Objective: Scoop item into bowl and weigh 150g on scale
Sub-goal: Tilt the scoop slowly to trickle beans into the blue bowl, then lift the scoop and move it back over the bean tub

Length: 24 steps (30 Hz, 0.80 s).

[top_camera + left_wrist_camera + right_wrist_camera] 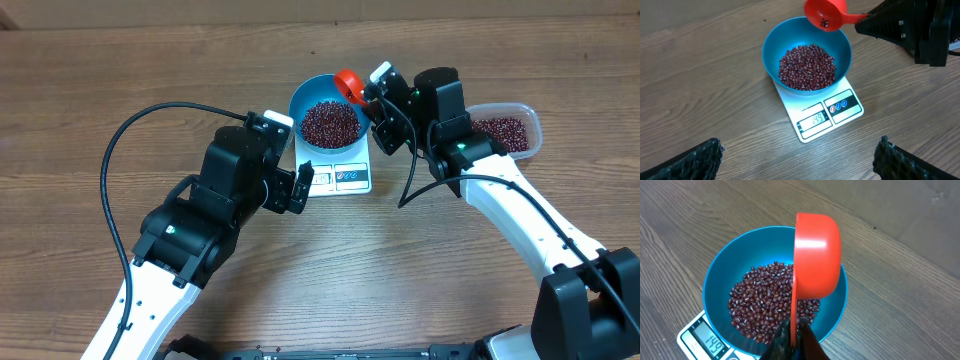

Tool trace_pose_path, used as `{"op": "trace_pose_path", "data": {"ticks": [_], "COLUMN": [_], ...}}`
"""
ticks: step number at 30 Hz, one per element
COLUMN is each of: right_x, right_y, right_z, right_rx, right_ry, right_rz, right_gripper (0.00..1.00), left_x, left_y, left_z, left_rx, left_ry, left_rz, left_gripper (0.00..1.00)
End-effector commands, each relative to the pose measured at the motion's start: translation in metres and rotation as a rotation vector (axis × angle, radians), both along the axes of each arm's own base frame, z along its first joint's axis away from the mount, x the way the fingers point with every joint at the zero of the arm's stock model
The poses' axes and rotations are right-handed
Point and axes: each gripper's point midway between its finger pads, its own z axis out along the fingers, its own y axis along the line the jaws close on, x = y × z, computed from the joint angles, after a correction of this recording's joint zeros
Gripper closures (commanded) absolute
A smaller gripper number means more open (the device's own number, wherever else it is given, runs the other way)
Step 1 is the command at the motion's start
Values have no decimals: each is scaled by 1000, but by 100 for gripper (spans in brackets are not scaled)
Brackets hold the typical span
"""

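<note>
The blue bowl (300, 105) stands on the white scale (345, 178) and holds a heap of dark red-brown beans (330, 122). The scale's display (816, 119) reads 149. My right gripper (374, 98) is shut on the handle of a red scoop (348, 84), tilted over the bowl's far right rim. In the left wrist view a few beans still lie in the scoop (824, 14). From the right wrist, the scoop (816, 255) hangs over the beans (760, 300). My left gripper (303, 188) stands open and empty over bare table, left of the scale.
A clear plastic tub (533, 125) with more beans sits at the right, behind the right arm. A black cable loops over the table at the left (120, 140). Wooden tabletop surrounds the scale.
</note>
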Motion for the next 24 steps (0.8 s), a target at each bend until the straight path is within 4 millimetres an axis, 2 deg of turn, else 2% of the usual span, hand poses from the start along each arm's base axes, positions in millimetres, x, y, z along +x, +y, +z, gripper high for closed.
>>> {"op": "trace_pose_path", "data": {"ticks": [1,24], "right_x": [4,4], "right_y": [2,3], "right_z": [8,9], "right_rx": [-56,-62], "right_ry": [-71,-76], "right_rz": [55,61], "right_gripper": [96,96], "left_x": [0,0], "left_y": [0,0], "left_z": [1,1], "left_rx": [-11,-11], "left_ry": [2,2], "left_rz": [3,3], "left_gripper": [1,0]}}
